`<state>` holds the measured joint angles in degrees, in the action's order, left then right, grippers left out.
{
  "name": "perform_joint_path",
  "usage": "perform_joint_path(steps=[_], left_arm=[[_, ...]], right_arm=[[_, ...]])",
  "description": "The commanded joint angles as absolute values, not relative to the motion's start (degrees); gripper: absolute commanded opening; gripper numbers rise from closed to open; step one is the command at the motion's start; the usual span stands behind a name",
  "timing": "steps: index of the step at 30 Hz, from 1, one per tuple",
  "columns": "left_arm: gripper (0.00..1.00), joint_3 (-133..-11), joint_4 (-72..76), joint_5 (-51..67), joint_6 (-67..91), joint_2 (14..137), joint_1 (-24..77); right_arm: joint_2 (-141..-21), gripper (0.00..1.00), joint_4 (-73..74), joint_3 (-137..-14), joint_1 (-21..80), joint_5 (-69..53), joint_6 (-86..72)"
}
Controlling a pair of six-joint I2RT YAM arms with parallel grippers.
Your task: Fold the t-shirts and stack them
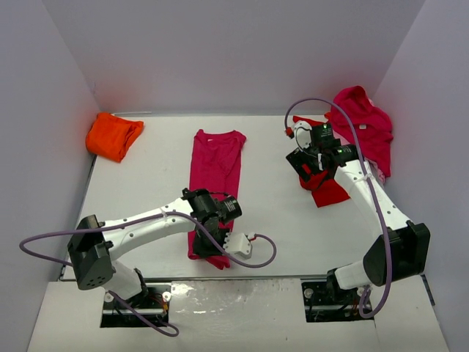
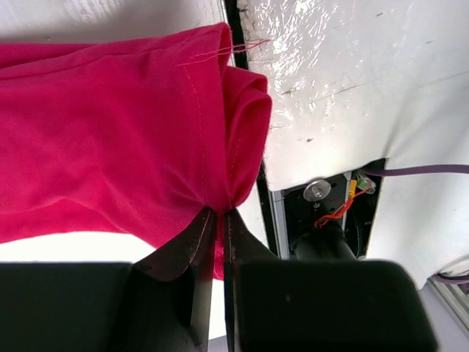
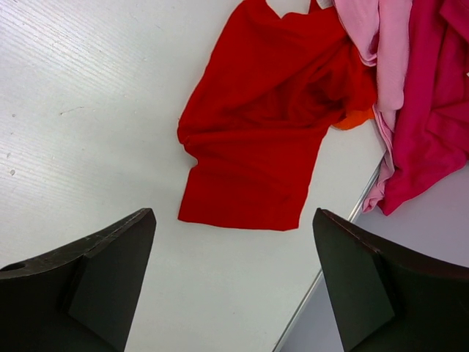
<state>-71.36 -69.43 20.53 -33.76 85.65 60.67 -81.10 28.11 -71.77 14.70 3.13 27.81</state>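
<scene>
Left gripper (image 2: 220, 214) pinched on near hem of magenta t-shirt (image 2: 95, 132). Right gripper (image 3: 233, 214) wide, empty, over red t-shirt (image 3: 256, 139). Orange t-shirt (image 1: 112, 136) far left; crimson t-shirt (image 1: 364, 125) far right.

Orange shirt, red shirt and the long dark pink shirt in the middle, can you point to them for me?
orange shirt (image 1: 113, 136): top view, middle of the bundle.
red shirt (image 3: 253, 147): right wrist view, middle of the cloth.
dark pink shirt (image 1: 217, 158): top view, chest part below the collar.
</scene>
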Motion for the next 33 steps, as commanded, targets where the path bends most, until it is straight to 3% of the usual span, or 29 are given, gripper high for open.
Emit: perform_joint_path(steps=[1, 7, 21, 33], left_arm=[[0.00, -74.5, -73.1, 24.8, -35.3, 83.3, 59.5], [0.00, -72.1, -73.3, 27.2, -35.5, 83.0, 59.3], [0.00, -83.6, -57.2, -5.8, -32.5, 87.5, 53.6], [0.00, -87.5, -48.5, -9.3, -37.9, 94.3, 46.8]], right_arm=[[-80.5, 0.86, 27.5, -72.0, 15.1, 2.9, 26.9], [-79.6, 0.85, 27.7, -71.4, 15.0, 2.0, 26.9], [-79.0, 0.85, 27.9, -72.5, 17.9, 5.9, 28.5], [-75.3, 0.86, 27.8, -70.9, 18.1, 4.7, 28.5]])
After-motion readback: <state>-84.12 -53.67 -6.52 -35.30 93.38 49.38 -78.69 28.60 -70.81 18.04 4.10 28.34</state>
